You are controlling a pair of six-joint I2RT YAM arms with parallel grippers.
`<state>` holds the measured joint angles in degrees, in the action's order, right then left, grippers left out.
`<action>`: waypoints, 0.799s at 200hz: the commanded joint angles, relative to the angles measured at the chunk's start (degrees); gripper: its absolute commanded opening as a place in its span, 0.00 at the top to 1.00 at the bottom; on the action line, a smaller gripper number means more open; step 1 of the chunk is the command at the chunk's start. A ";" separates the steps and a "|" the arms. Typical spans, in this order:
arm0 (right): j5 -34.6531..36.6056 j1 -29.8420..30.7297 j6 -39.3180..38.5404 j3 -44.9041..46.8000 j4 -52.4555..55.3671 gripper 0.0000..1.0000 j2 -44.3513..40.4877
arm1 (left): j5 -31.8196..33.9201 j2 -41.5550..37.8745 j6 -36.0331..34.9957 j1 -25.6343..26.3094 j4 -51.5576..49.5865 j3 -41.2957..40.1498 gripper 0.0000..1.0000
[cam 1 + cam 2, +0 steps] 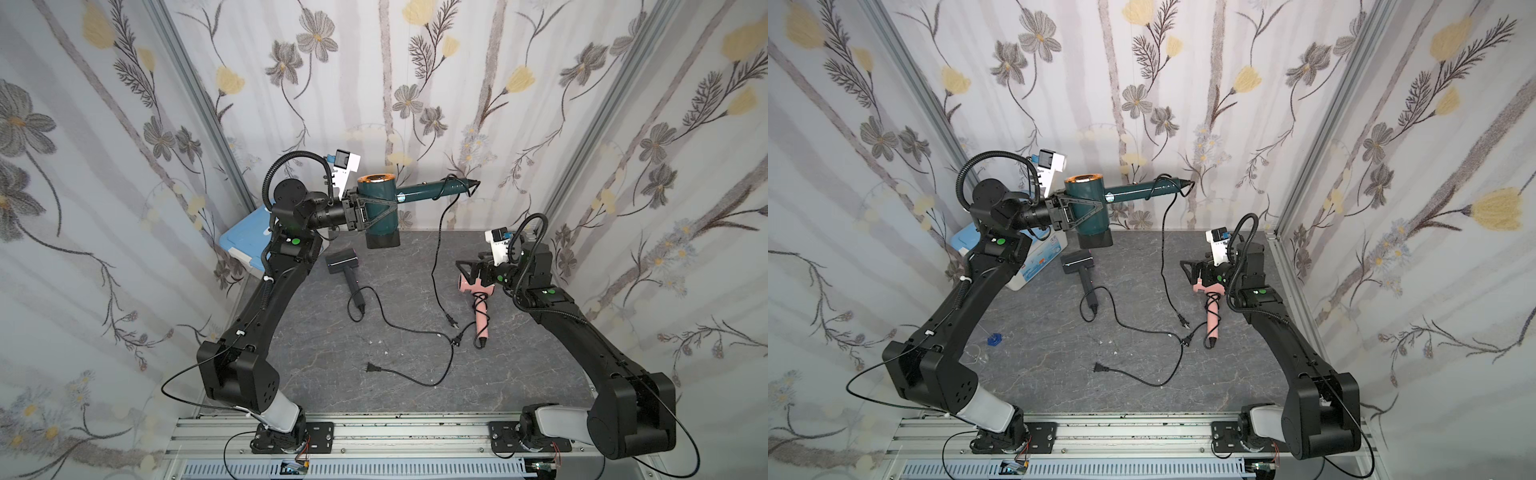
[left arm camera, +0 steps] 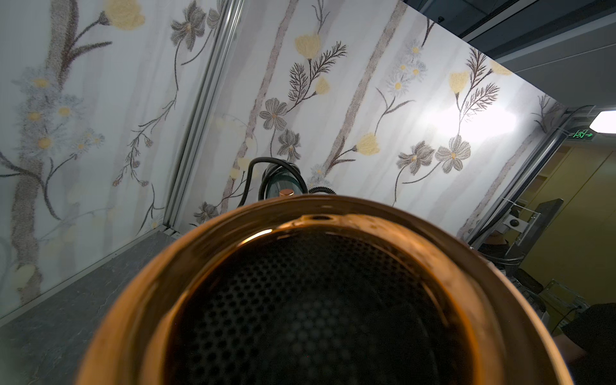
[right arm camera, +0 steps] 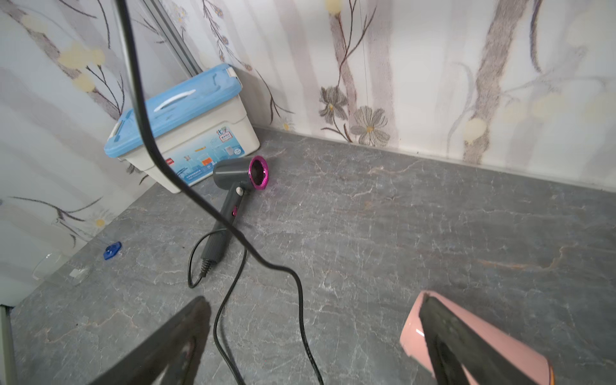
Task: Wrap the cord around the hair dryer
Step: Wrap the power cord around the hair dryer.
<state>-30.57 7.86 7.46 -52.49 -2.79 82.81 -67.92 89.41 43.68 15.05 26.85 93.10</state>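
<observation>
My left gripper (image 1: 392,210) is shut on the barrel of the teal hair dryer (image 1: 376,195) and holds it in the air near the back wall, handle pointing right. Its copper rear rim (image 2: 320,213) fills the left wrist view and hides the fingers. The black cord (image 1: 434,266) loops once at the handle's end, then hangs down to the table, its plug (image 1: 450,321) lying there. My right gripper (image 3: 313,320) stands open low over the table at the right, with one finger (image 3: 443,333) over a pink dryer and the hanging cord (image 3: 150,143) in front of it.
A pink dryer (image 1: 480,309) with its cord wound on the handle lies under my right gripper. A grey dryer (image 1: 343,262) lies mid-table, its cord (image 1: 415,332) trailing loose to a plug (image 1: 371,367). A blue-lidded box (image 3: 180,123) stands in the back left corner.
</observation>
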 commanded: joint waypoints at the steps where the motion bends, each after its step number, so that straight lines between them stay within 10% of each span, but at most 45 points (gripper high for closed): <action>1: -1.24 0.80 1.12 3.86 -6.42 0.00 -1.15 | 2.70 -0.82 -1.94 -0.01 0.75 1.10 1.00; 160: 14.87 15.39 0.84 0.55 -2.52 0.22 18.39 | 4.29 -0.99 -1.32 0.09 1.18 1.12 1.00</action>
<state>-19.11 22.72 6.68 -51.05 -4.14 99.63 -64.75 88.97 42.41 15.07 25.04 93.73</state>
